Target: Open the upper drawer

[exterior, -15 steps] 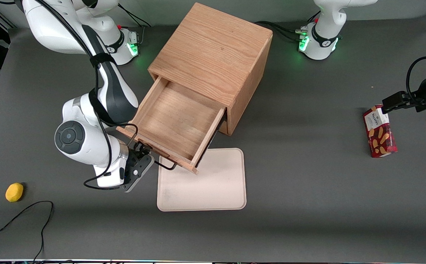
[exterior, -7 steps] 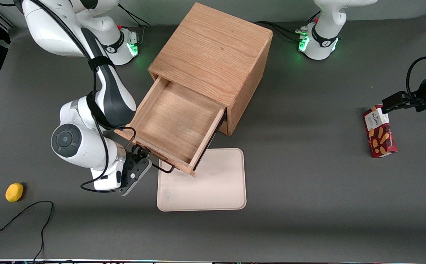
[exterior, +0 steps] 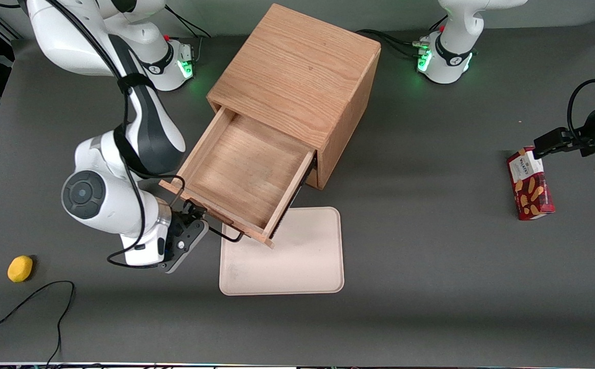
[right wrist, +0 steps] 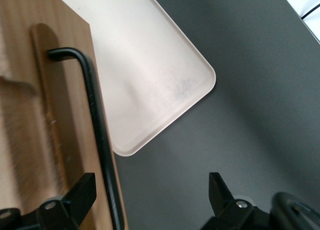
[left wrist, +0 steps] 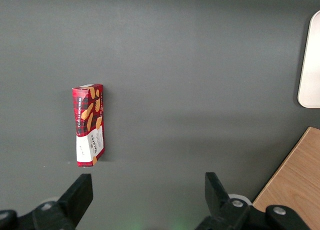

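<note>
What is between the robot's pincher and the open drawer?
Nothing but the black bar handle. In the front view, the end effector sits right at the front of the pulled-out upper drawer; its fingers are spread wide.

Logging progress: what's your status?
End effector open, beside the handle. Upper drawer pulled out, overhanging the tray. Nothing blocking.
</note>
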`<state>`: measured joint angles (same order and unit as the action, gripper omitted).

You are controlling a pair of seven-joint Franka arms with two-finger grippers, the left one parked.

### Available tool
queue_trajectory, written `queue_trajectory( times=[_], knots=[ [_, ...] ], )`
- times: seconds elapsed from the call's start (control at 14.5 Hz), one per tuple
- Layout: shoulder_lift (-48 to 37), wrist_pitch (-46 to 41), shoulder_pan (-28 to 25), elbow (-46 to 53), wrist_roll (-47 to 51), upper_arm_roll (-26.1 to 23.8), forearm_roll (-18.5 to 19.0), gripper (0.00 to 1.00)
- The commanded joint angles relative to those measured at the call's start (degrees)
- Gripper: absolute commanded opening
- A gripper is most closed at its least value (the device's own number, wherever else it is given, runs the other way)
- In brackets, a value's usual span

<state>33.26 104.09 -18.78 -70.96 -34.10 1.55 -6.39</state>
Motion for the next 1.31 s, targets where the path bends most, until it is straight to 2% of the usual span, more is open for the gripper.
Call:
queue_trajectory(
  times=[0.0,0.41,1.03,1.24],
  knots=[
    [-1.70,-4.50,0.76,1.97,0.35,-0.06,-1.17,1.00],
    [-9.87,-6.97,0.77,1.27,4.21,0.29,-0.56,1.00],
    [-22.52,-8.20,0.68,-4.61,4.48,7.23,-0.47,1.00],
    [-27.01,-8.20,1.38,-8.04,10.43,8.47,0.23,1.00]
  ],
)
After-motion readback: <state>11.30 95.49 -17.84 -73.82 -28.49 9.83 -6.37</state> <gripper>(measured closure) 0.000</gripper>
